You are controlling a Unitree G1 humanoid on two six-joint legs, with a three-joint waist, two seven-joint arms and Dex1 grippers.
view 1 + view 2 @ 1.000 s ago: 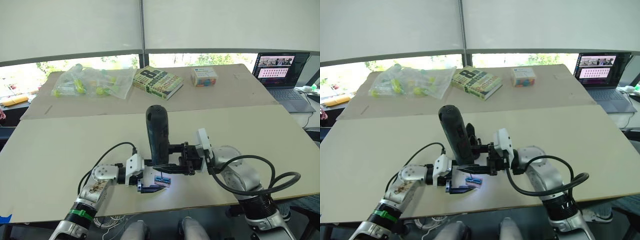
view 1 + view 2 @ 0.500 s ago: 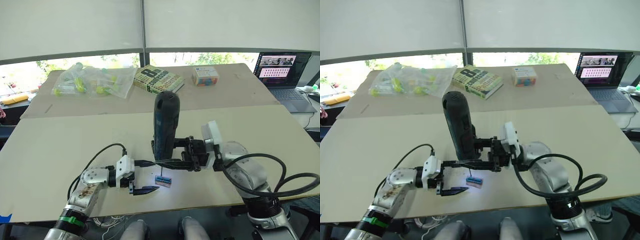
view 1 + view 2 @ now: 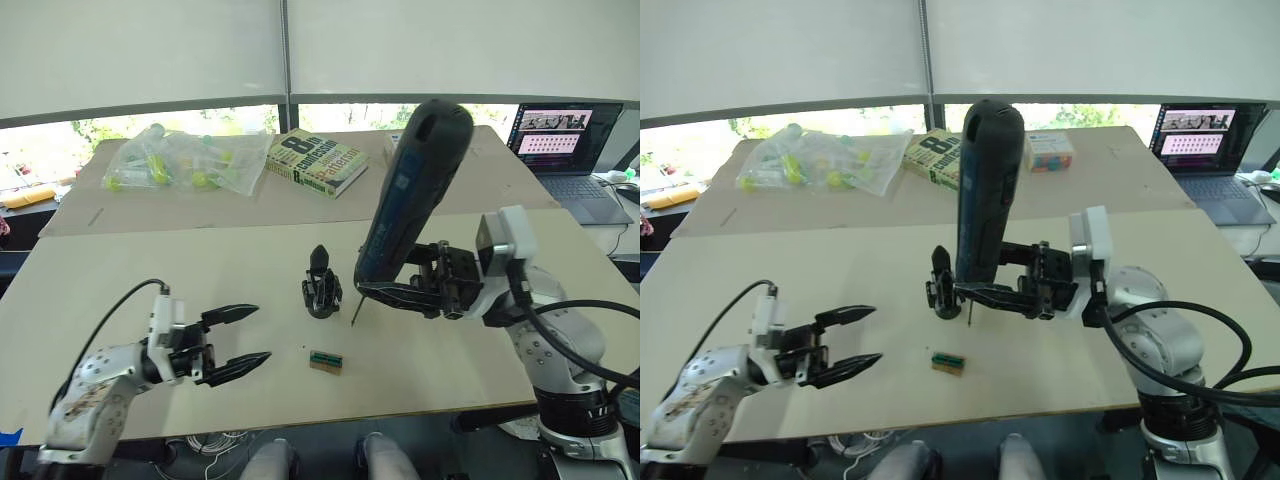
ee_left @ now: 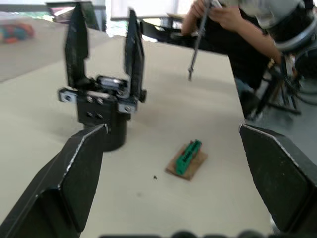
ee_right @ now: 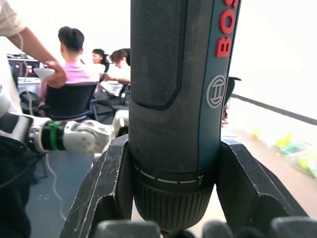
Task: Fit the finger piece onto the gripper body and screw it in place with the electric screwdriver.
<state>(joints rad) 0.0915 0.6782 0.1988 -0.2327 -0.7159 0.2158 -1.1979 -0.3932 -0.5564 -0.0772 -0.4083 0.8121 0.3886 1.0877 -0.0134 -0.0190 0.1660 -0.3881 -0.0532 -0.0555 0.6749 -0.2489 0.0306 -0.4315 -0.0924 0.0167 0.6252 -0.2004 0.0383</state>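
Reading "BOS" in red plus a round logo on the electric screwdriver (image 5: 181, 114) in the right wrist view; the book (image 3: 315, 161), upper centre of the eye views, shows a big "8". Right gripper (image 3: 400, 297) pinches the screwdriver w/ bit off the table, frame centre. Gripper body (image 3: 321, 285) stands just left of the bit; its two black fingers can be made out. Left wrist view shows the green block (image 4: 188, 157) & a seated person. Vs 1 s ago, we see the left gripper (image 3: 240, 338) pulled back to lower left, fingers spread, & the screwdriver lifted.
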